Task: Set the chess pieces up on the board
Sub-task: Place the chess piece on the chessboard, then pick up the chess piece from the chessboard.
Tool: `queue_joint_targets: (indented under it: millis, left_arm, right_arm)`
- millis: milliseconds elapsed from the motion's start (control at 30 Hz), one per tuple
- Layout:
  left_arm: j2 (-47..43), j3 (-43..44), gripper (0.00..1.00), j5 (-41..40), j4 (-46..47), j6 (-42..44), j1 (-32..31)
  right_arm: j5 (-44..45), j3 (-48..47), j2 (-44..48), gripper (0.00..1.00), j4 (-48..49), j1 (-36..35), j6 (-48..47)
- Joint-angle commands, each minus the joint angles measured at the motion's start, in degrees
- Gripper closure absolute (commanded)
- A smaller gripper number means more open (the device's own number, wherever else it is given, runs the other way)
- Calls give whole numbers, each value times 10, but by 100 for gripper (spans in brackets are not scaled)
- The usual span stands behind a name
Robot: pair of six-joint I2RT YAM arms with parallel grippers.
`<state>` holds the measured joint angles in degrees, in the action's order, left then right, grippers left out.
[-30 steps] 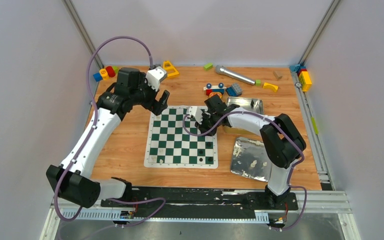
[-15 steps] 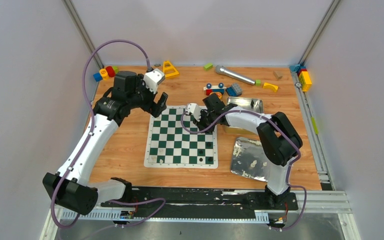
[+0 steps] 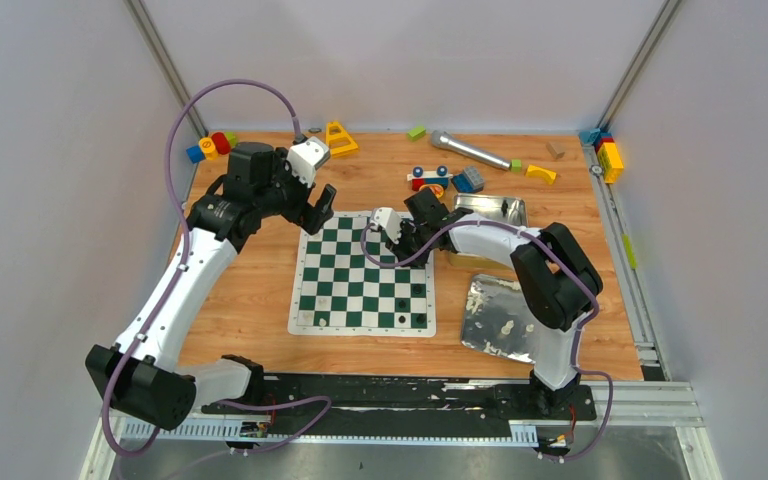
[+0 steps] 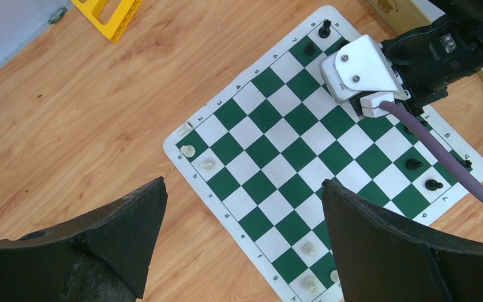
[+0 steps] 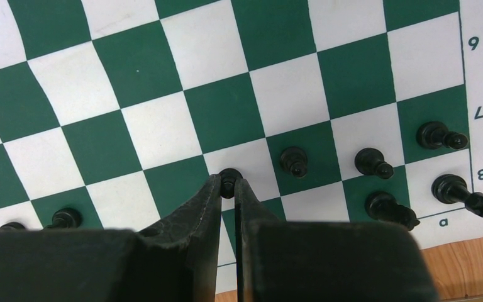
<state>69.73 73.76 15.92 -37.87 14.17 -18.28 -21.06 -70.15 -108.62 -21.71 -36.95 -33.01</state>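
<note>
Finding: the right gripper (image 5: 227,189) is pinched narrow on a black pawn (image 5: 229,177) over the board (image 5: 163,129), second row in from its right edge, toward the far corner. Whether the base touches cannot be told.

Judgement: centre it on one square, lower straight, part the fingers slightly, then lift vertically. A neighbouring pawn (image 5: 294,161) stands just beside.

The board's edge lies close behind the fingers; the bare middle squares offer room. The left gripper (image 4: 244,185) hangs wide and empty by the far-left corner, well apart.
</note>
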Motion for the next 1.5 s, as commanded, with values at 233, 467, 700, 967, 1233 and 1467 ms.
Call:
queue_joint_targets:
  millis: [233, 467, 700, 967, 1233, 1467]
  left_arm:
    - [-12, -4, 0, -3, 20, -4, 4]
    - [-15, -5, 0, -3, 18, 0, 4]
    - [-17, -1, 0, -3, 15, 3, 4]
    - [-21, 4, 0, -11, 14, 2, 4]
    - [-31, -1, 0, -25, 19, 5, 4]
    - [26, -8, 0, -131, 47, 20, 4]
  right_arm:
    - [14, -15, -5, 69, 21, -2, 22]
    - [24, -21, 32, 61, 13, -1, 38]
    - [23, -70, 77, 57, -18, 18, 77]
    - [81, -178, 13, 55, -38, 32, 123]
    - [114, -231, -54, 60, -55, 38, 140]
    - [106, -215, -30, 59, -58, 38, 152]
